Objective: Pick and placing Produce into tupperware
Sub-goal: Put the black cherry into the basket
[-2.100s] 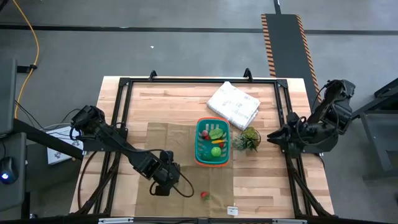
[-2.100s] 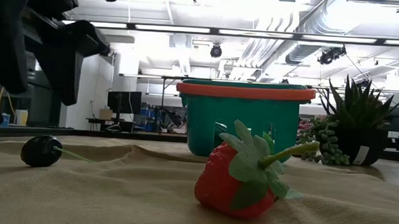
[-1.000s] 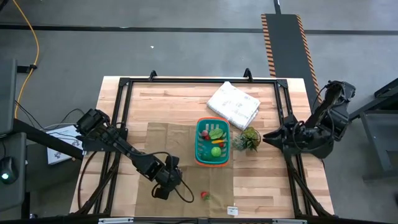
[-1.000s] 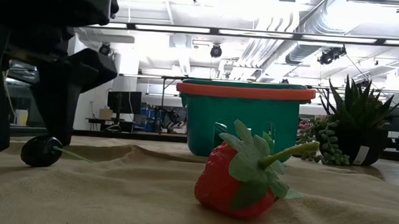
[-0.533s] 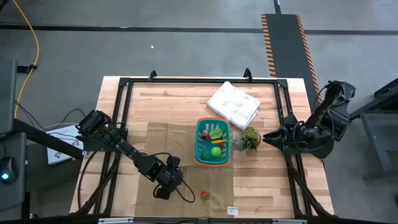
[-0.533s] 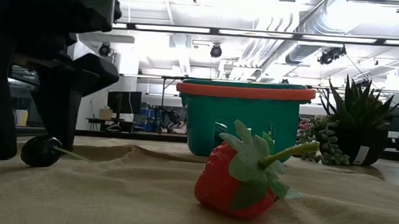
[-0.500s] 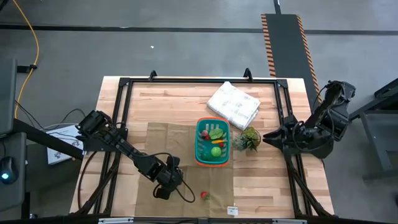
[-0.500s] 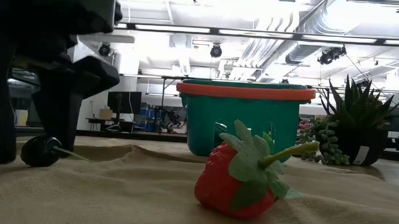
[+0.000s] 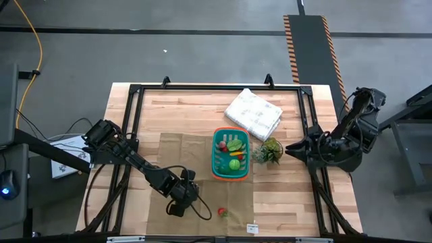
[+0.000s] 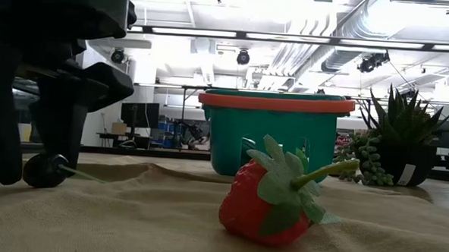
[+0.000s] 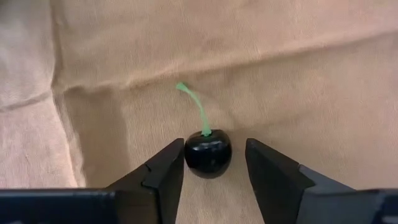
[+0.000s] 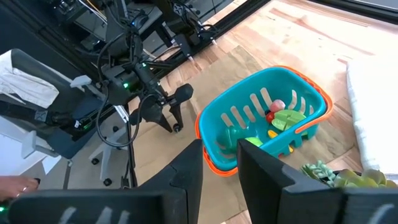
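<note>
As its fingers (image 11: 166, 171) straddle a dark cherry (image 11: 208, 153), not yet clamped, the left gripper (image 11: 214, 171) readies a pickup.

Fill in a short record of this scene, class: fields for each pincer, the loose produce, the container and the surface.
left pincer: down on the cloth, fingers either side of the black cherry, gap on one side
right pincer: waiting at table's right edge
loose produce: cherry, strawberry
container: teal basket, holding several pieces
surface: tan cloth
</note>
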